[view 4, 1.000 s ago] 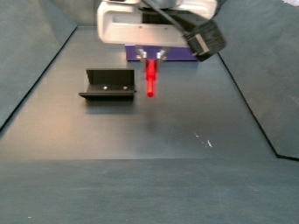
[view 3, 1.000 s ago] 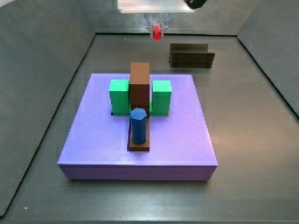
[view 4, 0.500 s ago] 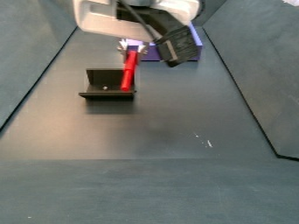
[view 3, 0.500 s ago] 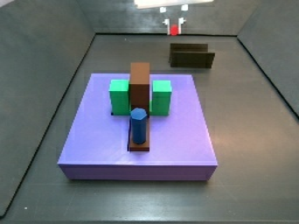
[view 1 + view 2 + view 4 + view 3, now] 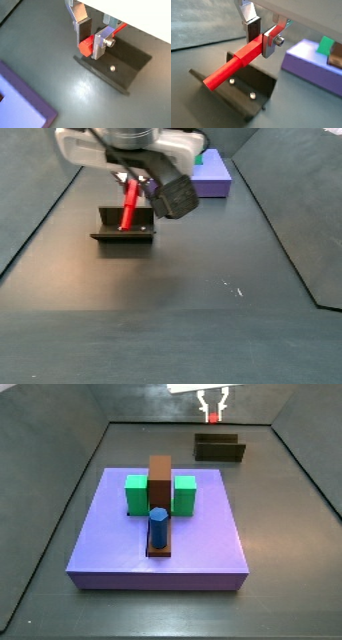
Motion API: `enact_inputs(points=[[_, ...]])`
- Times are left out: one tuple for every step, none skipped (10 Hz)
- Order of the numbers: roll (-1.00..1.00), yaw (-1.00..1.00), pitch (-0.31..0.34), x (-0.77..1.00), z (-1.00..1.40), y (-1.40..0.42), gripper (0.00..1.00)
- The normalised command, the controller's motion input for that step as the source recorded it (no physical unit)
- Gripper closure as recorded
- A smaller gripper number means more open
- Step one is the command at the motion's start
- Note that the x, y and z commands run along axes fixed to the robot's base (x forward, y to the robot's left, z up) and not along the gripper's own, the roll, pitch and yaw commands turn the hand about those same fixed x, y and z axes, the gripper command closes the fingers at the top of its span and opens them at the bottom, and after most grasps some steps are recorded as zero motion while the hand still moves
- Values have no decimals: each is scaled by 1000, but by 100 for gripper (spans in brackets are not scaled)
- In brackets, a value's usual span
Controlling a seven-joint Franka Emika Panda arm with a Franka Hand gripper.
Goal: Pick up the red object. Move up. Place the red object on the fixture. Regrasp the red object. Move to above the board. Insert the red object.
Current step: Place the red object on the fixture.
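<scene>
My gripper [image 5: 261, 37] is shut on the upper end of the red object [image 5: 234, 62], a thin bright-red stick that hangs slanting below the fingers [image 5: 101, 42]. The stick [image 5: 130, 206] is held above the fixture [image 5: 123, 226], a dark open bracket, and its lower end sits over the bracket's floor [image 5: 251, 90]. In a side view the gripper [image 5: 213, 409] is high above the fixture [image 5: 219, 449], with only a bit of the red object [image 5: 213, 419] showing. The board [image 5: 160, 534] is a lavender slab lying apart from the fixture.
The board carries two green blocks [image 5: 138, 494], a long brown bar [image 5: 160, 479] and a blue peg [image 5: 159, 527]. Grey walls enclose the dark floor [image 5: 201, 318]. The board's corner [image 5: 311, 65] lies close beside the fixture in a wrist view.
The gripper has carried the red object sideways from open floor to over the fixture, and the stick now slants down above the bracket.
</scene>
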Motion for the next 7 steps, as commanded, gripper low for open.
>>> enact_inputs(points=[[-1000,11,89,574,49,-89,100],[-1000,34,29,514,6,-34,100],[-1000,109,0,363,0,-49,100],[-1000,309,-17,206,0,-123,100],[-917,494,-31,0,-94,-86,100],[-237,269,-223,-183,-277,-17,100],[0,117,-280,-363,-320,-77,100]])
